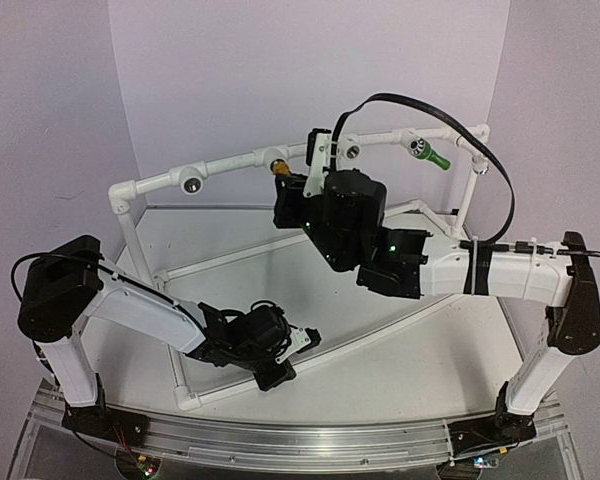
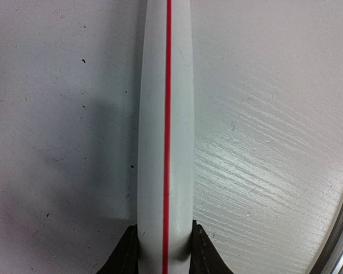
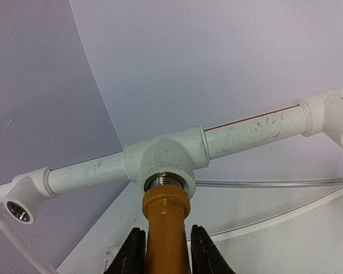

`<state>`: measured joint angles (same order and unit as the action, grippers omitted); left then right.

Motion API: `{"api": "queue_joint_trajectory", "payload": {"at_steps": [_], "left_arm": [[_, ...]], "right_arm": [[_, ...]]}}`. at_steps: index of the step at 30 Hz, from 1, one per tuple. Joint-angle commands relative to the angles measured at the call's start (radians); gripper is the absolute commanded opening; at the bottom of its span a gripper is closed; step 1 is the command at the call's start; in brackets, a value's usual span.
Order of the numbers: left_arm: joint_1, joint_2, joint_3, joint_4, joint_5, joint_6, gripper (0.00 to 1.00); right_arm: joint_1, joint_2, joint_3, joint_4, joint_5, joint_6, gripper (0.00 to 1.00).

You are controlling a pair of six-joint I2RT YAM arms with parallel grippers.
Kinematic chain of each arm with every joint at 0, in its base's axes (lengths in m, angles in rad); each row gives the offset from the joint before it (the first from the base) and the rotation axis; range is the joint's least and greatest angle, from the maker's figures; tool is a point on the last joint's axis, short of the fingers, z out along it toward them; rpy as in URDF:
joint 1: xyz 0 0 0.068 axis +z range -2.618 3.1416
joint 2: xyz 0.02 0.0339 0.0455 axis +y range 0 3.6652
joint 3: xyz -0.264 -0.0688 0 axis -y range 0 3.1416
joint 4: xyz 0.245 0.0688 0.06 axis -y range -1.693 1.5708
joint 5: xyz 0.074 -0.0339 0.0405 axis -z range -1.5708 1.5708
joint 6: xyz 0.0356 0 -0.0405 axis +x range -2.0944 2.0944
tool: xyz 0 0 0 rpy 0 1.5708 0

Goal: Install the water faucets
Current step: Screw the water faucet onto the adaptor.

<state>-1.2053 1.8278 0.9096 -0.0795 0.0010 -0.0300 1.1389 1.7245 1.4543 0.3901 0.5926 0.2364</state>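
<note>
Nearest to you, the left gripper (image 2: 164, 240) is closed narrowly on the white pipe (image 2: 154, 114) of the frame's low rail, one finger on each side of it, just above the table (image 1: 380, 370). This hold is what keeps the frame steady, so if the round pipe slides or rolls between the fingers, I think the whole frame can turn while you work at the back. Farther away, the right gripper (image 3: 167, 248) is clamped on the body of the yellow-orange faucet (image 3: 166, 220), and its metal threaded end (image 3: 163, 181) is entered in the mouth of the tee fitting (image 3: 167, 157) on the back rail. Some thread shows below the mouth, so it seems not fully seated. The main danger is a crossed thread: if you push or turn while the faucet leans a little, it can jam or damage the socket. The smooth plastic can also slip in the fingers, and then the wrist turns but the faucet does not. Watch also the black cable (image 1: 420, 105), which loops over the back rail and may catch there when the wrist rotates. Farthest, the green faucet (image 1: 432, 156) sits in its socket at the right end of this rail, pointing outward; a wide swing of the arm could knock it. You will find no brand, label or writing that can be read, only a thin red line along the pipes.
</note>
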Motion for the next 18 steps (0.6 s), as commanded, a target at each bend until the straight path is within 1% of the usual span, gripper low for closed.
{"api": "queue_joint_trajectory", "payload": {"at_steps": [1,18], "left_arm": [[-0.042,0.14,-0.003,0.029,0.11,0.015,0.0],[-0.05,0.147,0.006,0.022,0.112,0.016,0.0]], "right_arm": [[-0.054,0.024,0.008,0.168,-0.109,0.112,0.0],[-0.067,0.034,-0.028,0.276,-0.127,0.304,0.0]]}}
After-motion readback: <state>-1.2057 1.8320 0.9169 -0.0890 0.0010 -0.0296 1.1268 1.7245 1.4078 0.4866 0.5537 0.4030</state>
